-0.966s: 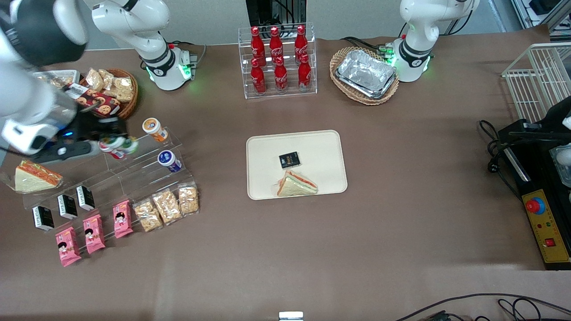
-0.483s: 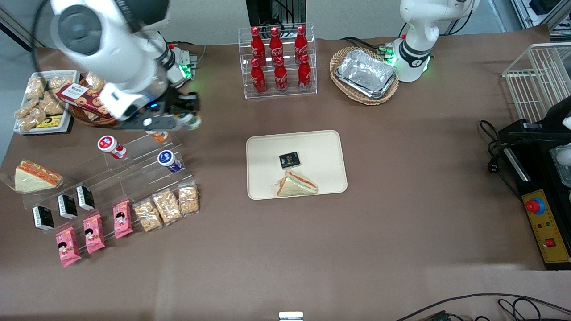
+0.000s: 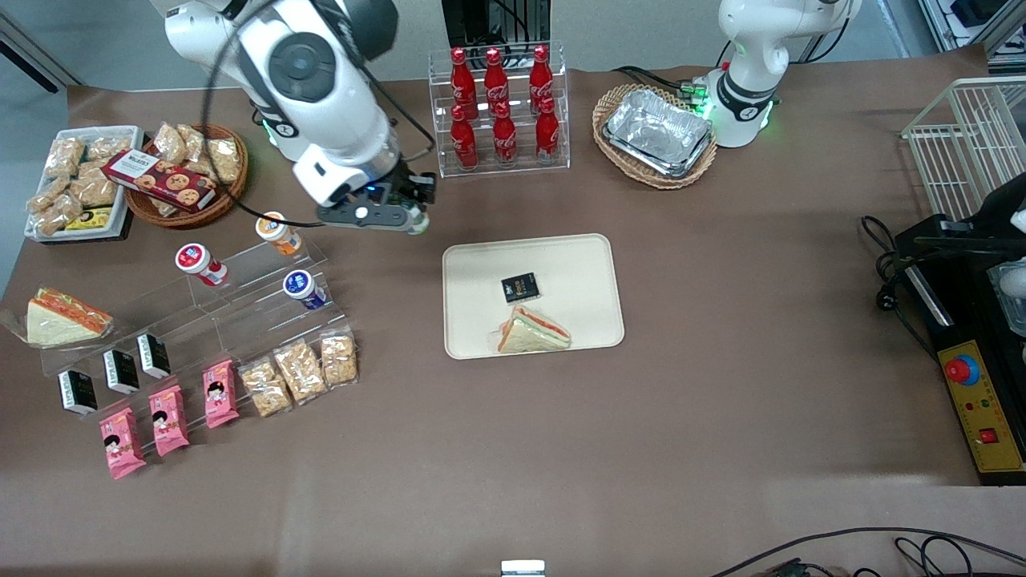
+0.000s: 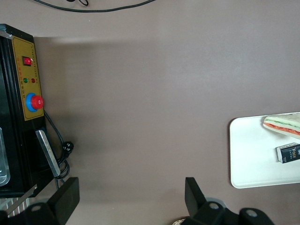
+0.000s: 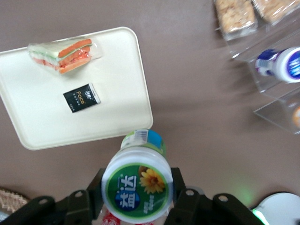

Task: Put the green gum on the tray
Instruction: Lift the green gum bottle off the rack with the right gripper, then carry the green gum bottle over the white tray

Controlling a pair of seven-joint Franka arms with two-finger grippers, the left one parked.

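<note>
Nearer the tray (image 3: 589, 264) now, gripper (image 3: 414, 216) carries green gum (image 5: 137, 183) above brown table (image 3: 721, 385).

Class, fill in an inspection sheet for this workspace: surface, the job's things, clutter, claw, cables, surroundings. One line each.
Surface: brown table, bare toward the front camera.
Job's things: green gum held in the claw, above the table beside the tray, not yet over it; the tray already holds a sandwich and a small black packet.
Clutter: clear stepped stand with blue-lidded bottle and orange-lidded bottle; cola bottle rack; foil trays in a basket.
Claw: right arm's claw shut on the gum.
Cables: black cable by the control box.
Surroundings: white wire rack toward the parked arm's end.
</note>
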